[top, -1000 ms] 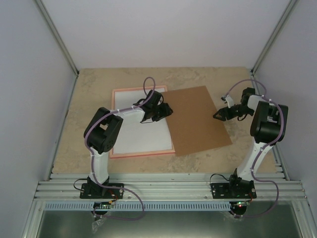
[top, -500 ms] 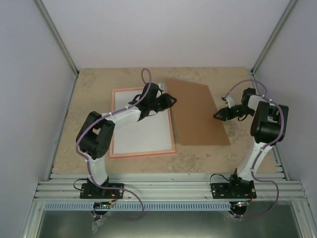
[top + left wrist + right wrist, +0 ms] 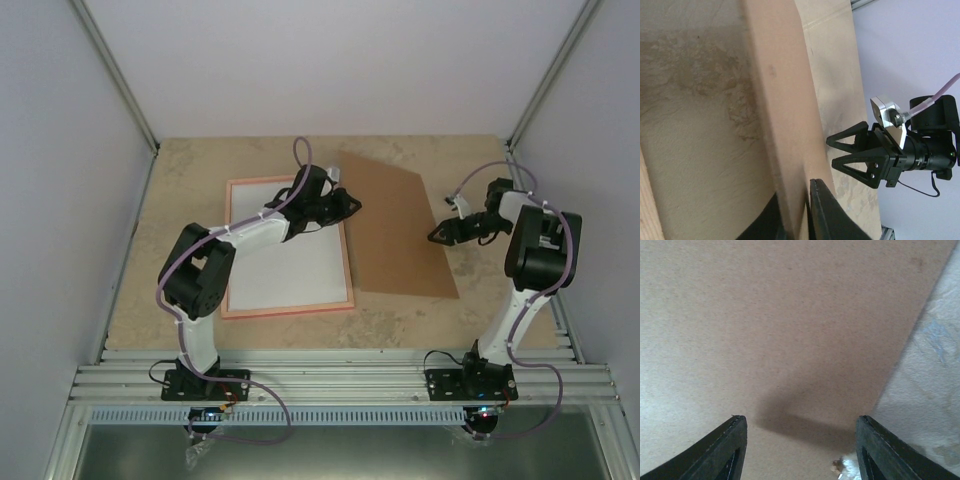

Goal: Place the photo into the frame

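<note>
The left gripper (image 3: 345, 207), arm stretched forward, is clamped on the brown board (image 3: 400, 235) at its edge, just beside the frame (image 3: 290, 311). The right gripper (image 3: 438, 234) hovers opposite, jaws apart.

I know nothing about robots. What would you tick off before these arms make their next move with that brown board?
1. Left gripper shut on the edge of the brown hardboard backing board: ok.
2. Right gripper open above the board, holding nothing: ok.
3. Board beside the pink rectangular frame, not over its opening: ok.
4. White sheet lying flat inside the frame: ok.
5. Printed photo located: cannot tell; none shows in any view.
</note>
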{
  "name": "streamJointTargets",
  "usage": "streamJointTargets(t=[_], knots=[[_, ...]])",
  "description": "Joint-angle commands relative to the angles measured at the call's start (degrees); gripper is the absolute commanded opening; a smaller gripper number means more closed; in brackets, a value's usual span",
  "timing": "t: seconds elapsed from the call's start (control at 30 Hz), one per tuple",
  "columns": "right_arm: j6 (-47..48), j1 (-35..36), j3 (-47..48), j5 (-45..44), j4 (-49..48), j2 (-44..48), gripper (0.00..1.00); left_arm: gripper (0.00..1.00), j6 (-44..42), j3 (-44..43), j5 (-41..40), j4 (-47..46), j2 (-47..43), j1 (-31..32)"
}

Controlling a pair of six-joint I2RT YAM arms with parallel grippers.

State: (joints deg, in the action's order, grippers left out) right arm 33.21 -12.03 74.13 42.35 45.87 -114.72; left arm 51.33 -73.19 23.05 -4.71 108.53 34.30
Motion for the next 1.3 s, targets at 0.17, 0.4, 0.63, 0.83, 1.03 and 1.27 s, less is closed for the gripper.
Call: streamJointTargets(t=[0.17, 0.4, 0.63, 0.83, 1.03, 1.27], knots=[[1.7, -2.6, 9.9, 0.6, 0.7, 18.3, 0.77, 0.0, -4.8, -8.4, 0.6, 4.3, -8.7, -1.7], [2.5, -2.9, 16.1, -4.6, -1.5, 31.7, 0.98, 0.0, -22.5, -12.8, 0.8, 10.7, -19.3, -2.6], [-1.4, -2.9, 24.5, -2.5, 3.8, 36.2, 0.98, 0.0, -52.0, -24.1, -1.8, 29.9, -25.9, -2.8], [-5.4, -3.0, 37.2, 2.6, 13.0, 32.8, 0.98, 0.0, -79.6, -22.0, -10.1, 37.6, -38.5, -2.8], [-10.7, -2.8, 43.1, 12.9, 16.4, 29.8, 0.98, 0.0, -102.6, -4.8, -8.8, 31.7, -57.4, -2.8], [-17.0, 3.1, 41.3, 17.1, 13.2, 28.8, 0.98, 0.0, -135.5, 13.4, -1.8, 33.5, -75.0, -2.8]])
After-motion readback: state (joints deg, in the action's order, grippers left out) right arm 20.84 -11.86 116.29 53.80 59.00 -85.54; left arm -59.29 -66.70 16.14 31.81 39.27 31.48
